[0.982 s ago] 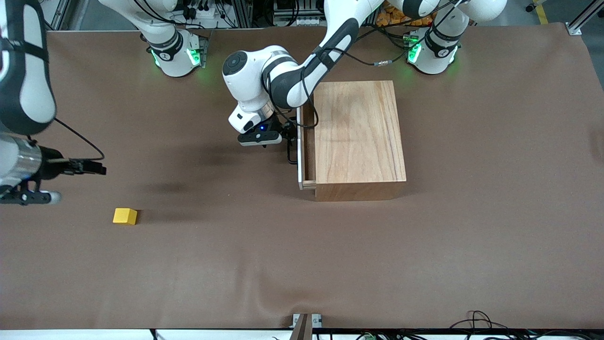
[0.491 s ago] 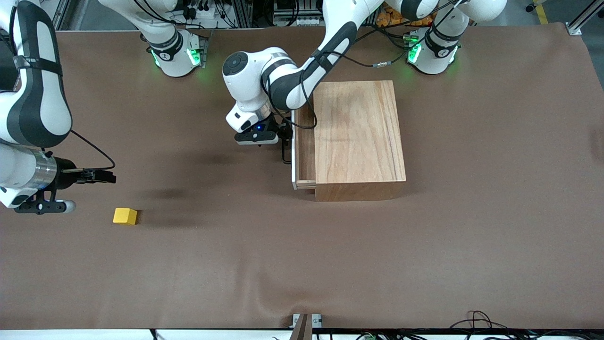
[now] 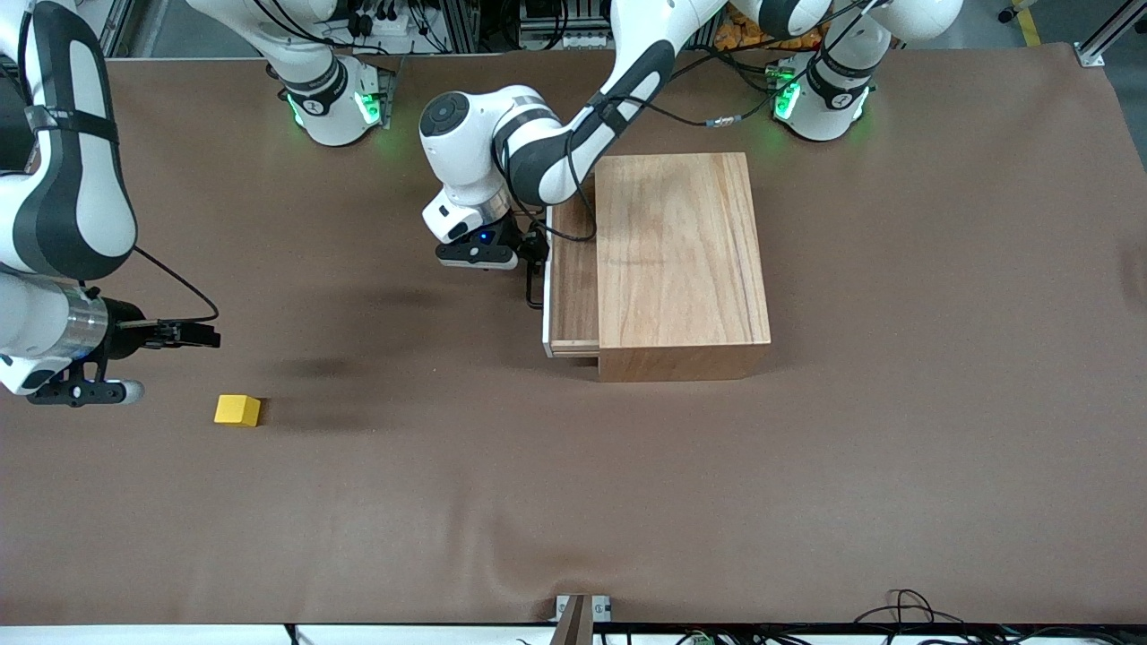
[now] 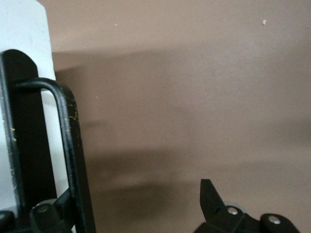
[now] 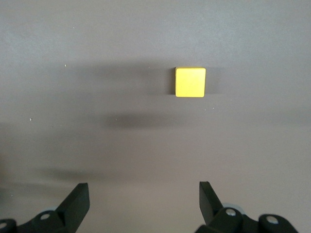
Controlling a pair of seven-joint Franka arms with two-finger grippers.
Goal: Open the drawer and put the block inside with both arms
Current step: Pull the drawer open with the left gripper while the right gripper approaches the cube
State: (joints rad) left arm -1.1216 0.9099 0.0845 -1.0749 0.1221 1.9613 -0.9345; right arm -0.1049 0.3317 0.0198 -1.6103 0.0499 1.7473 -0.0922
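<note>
Yellow block (image 3: 237,410) sits square and flat-faced under the spread right hand (image 5: 143,204); left hand's state unclear

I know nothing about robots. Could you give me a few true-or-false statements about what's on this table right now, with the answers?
1. The drawer is shut. False: it stands partly pulled out of the box.
2. The block lies on the table. True.
3. The right gripper holds the block. False: it hangs over the table near the block, jaws open and empty.
4. The left gripper is at the drawer's handle. True.
</note>
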